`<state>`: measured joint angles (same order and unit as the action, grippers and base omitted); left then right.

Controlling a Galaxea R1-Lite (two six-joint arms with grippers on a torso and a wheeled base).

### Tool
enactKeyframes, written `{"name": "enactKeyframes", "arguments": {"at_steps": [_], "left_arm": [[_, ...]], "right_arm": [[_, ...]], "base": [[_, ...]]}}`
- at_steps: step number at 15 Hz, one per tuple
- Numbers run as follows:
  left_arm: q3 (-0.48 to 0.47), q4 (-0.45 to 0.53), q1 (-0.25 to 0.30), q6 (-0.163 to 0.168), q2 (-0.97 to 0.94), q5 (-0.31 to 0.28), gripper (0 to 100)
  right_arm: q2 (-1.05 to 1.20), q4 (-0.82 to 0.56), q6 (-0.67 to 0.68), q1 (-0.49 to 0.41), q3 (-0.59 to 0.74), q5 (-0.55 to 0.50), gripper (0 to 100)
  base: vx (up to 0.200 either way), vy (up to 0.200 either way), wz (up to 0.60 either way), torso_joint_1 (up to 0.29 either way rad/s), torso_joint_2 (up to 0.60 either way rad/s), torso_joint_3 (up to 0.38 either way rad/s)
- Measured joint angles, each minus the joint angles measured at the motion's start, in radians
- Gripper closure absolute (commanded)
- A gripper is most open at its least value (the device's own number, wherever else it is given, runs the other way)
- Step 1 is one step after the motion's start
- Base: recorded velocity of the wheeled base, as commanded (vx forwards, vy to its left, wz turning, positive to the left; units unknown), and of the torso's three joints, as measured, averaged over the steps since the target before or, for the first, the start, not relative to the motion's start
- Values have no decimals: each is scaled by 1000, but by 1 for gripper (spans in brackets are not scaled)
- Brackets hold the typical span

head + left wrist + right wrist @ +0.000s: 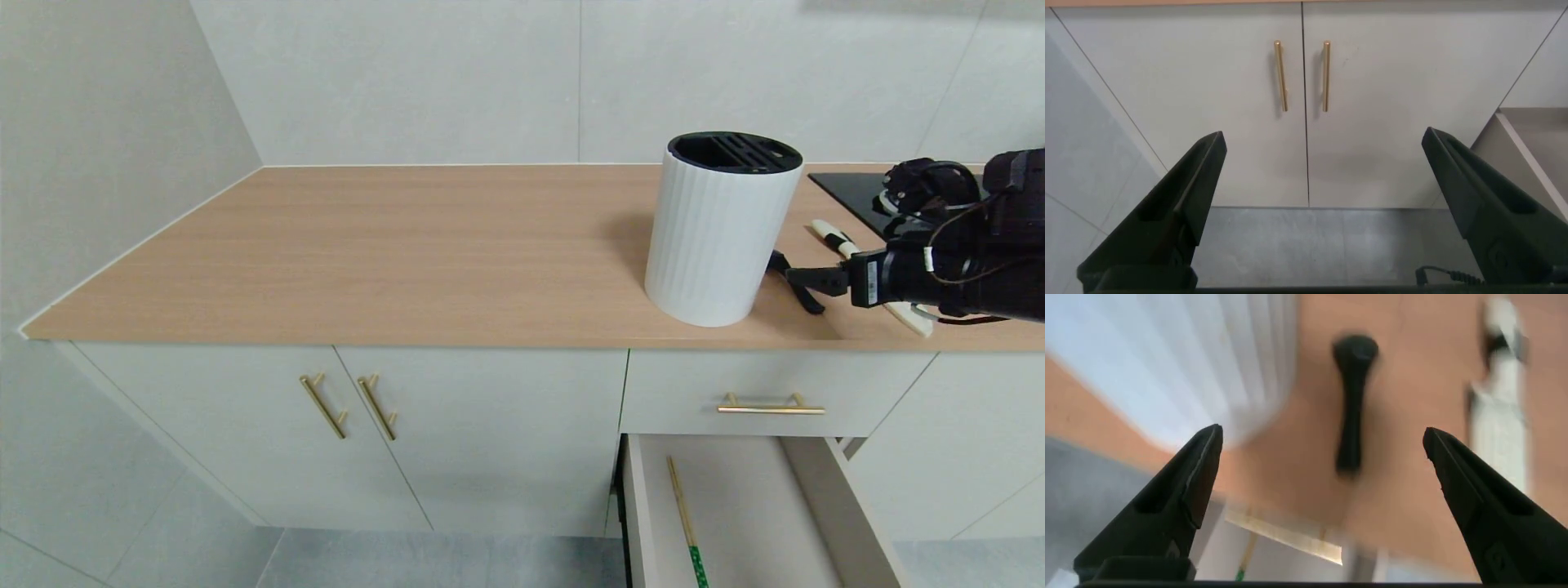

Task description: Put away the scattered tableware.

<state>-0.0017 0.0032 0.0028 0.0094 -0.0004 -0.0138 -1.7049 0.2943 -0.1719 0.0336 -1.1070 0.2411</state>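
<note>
On the wooden counter [408,253] a white ribbed holder [718,245] with a black slotted top stands upright. In the head view, a black utensil [1349,408] lies flat on the counter at about 4 o'clock from the holder, just beside its base. A white utensil [829,233] with a black band lies a little farther out at 3 o'clock, apart from the black one. I cannot tell what kind of utensil each one is. A black cooktop [849,196] is set in the counter at about 2 o'clock from the holder.

The right gripper [1320,434] hangs low over the counter at 3 o'clock from the holder. Its two fingers are spread wide and hold nothing. In the right wrist view the black utensil shows between the fingers and touches neither of them.

At 6 o'clock from the holder, under the counter edge, there is a closed drawer front with a gold handle [771,405]. Below it the lower drawer [841,506] is pulled out. A wooden chopstick [682,506] with a green end lies in it, along its left wall.

The left gripper [1323,137] is down in front of the two cabinet doors [1372,147], which have gold handles [1302,75]. Its fingers are also wide apart and hold nothing. The doors are at about 8 o'clock from the holder.
</note>
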Motion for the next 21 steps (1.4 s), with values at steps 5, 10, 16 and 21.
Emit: {"name": "enactKeyframes", "arguments": {"at_steps": [5, 10, 16, 21], "left_arm": [[0, 0, 0, 0, 0, 0, 0], [0, 0, 0, 0, 0, 0, 0], [0, 0, 0, 0, 0, 0, 0], [0, 0, 0, 0, 0, 0, 0]], "right_arm": [[-93, 55, -2, -49, -18, 31, 0], [-142, 68, -4, -48, -24, 24, 0], [-194, 71, -4, -32, -46, 0, 0], [-225, 106, -1, -32, -54, -1, 0]], "base": [[0, 0, 0, 0, 0, 0], [0, 0, 0, 0, 0, 0], [0, 0, 0, 0, 0, 0], [0, 0, 0, 0, 0, 0]]}}
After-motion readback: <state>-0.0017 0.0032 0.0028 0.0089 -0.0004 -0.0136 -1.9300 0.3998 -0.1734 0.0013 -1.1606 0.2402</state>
